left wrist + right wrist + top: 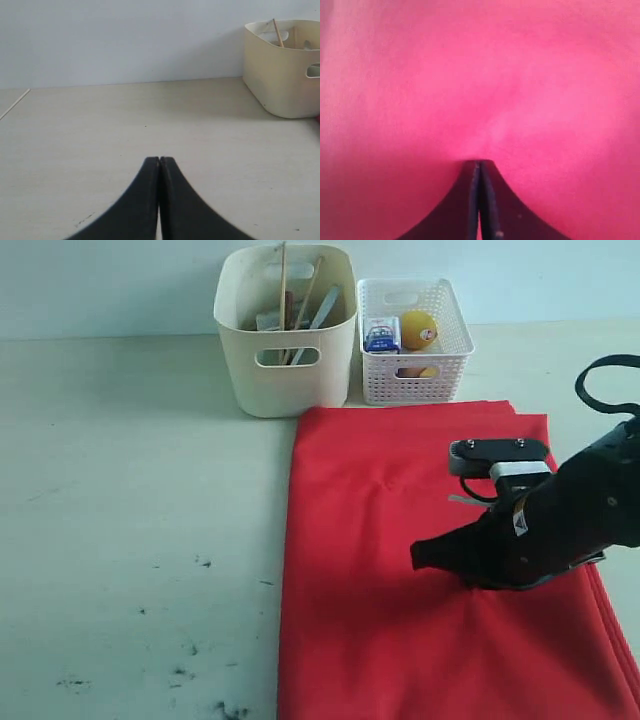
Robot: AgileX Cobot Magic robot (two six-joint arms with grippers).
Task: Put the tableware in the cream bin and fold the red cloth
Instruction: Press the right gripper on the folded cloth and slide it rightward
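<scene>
A pale, bare table (pixel 130 490) stands before a plain light wall, with some dark scuff marks on the near part.

I have two grippers, and each has two fingers. The fingers of my right gripper (pixel 480 163) are pressed together with no gap between them. Their tip is low on the one red cloth (pixel 370 640), where the fabric makes a small pucker. I cannot tell if any fabric is caught between them. The fingers of my left gripper (pixel 160 160) are also pressed together and hold nothing. They are above the bare table, well apart from the cloth.

The red cloth lies flat on the right part of the table. At its right edge I see several layers, one on another.

Behind the cloth stand two containers, side by side and almost touching. The cream bin (pixel 285 380) is on the left, just beyond the far left corner of the cloth. Two wooden chopsticks (pixel 283 280) stick up from it, and one steel table knife (pixel 325 308) leans beside them. The other pieces inside are too hidden to count. The white lattice basket (pixel 412 388) on the right holds one orange (pixel 418 328) and one milk carton (pixel 382 335).
</scene>
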